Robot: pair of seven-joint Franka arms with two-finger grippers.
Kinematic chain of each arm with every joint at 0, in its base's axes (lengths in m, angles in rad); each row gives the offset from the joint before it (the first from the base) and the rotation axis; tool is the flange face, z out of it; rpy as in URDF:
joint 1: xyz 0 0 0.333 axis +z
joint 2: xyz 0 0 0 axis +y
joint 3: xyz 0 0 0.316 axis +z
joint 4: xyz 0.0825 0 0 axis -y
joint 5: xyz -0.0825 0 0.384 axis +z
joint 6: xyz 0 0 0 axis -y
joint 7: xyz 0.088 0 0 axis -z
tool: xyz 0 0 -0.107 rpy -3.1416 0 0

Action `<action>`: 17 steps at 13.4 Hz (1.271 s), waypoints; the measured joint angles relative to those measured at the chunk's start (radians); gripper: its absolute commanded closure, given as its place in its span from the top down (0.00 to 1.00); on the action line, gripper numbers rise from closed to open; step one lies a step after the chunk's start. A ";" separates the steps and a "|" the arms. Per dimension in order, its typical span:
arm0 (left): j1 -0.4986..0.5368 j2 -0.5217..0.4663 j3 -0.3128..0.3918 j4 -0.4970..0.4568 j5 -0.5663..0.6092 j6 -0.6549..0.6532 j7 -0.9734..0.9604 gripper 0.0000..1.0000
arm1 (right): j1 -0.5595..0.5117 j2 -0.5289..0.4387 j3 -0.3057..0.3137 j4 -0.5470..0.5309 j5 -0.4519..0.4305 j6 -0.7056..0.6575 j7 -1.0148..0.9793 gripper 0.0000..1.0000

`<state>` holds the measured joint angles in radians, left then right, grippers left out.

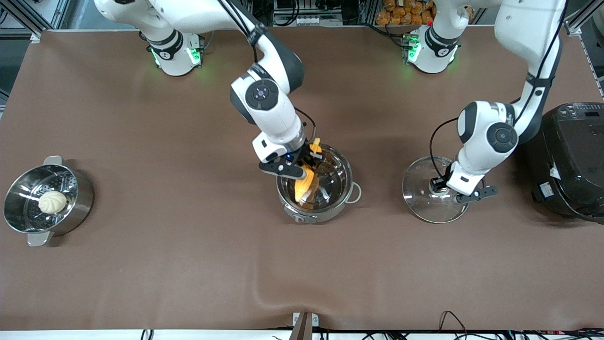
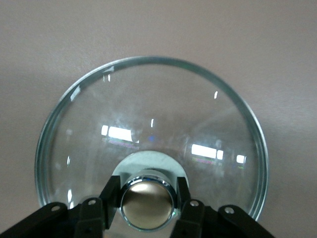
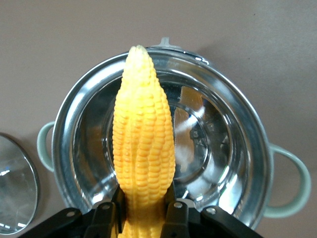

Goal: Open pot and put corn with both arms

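Task status: the opening step is done, and the placing step is under way.

At the right arm's end of the table stands one deep steel steamer pot (image 1: 47,198) holding one round white bun (image 1: 52,201), well apart from both grippers and no part of the task.

At mid-table, the right gripper (image 1: 309,163) is clenched on the thick end of one yellow-orange corn cob with a pale pointed tip (image 3: 143,148). The cob is held crosswise in the gripper, nearly level — tip reaching outward — over the open mouth of one shallow round shiny steel pot with loop handles (image 1: 347,163). The right wrist view shows the pot interior bare. Judged remaining: lower the cob and release it inside the pot.

Toward the left arm's end, one round glass lid with a copper-coloured knob (image 2: 148,148) lies flat on the brown table (image 1: 188,264), just beside the pot. The left gripper (image 2: 147,206) sits at the knob, fingers against its sides — grasping the lid. One big black cooker (image 1: 573,160) stands next to that gripper at the table edge.

Count: two arms, two grippers.
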<state>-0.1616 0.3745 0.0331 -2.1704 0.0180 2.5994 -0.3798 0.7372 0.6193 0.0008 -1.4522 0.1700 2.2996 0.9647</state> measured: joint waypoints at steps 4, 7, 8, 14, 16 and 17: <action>0.003 -0.004 -0.001 0.005 0.000 0.011 0.000 1.00 | 0.006 0.038 -0.002 0.026 0.000 -0.001 0.017 0.67; 0.006 -0.070 0.000 0.065 0.000 -0.049 0.000 1.00 | 0.013 0.038 -0.007 0.040 0.000 -0.019 0.033 0.99; 0.007 -0.107 0.000 0.122 0.000 -0.155 0.000 1.00 | 0.010 0.035 -0.013 0.050 0.000 -0.043 0.035 1.00; 0.007 -0.308 0.000 0.502 0.000 -0.730 0.000 1.00 | -0.100 -0.058 -0.033 0.065 -0.016 -0.242 -0.025 1.00; 0.007 -0.357 -0.001 0.517 0.000 -0.821 0.001 1.00 | -0.210 -0.122 -0.036 0.062 -0.018 -0.320 -0.147 1.00; 0.007 -0.368 -0.001 0.526 0.000 -0.847 0.006 1.00 | -0.269 -0.160 -0.037 0.050 -0.018 -0.338 -0.220 1.00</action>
<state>-0.1543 0.0067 0.0322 -1.6441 0.0182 1.7524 -0.3738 0.4681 0.4589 -0.0359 -1.4018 0.1519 1.9613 0.7445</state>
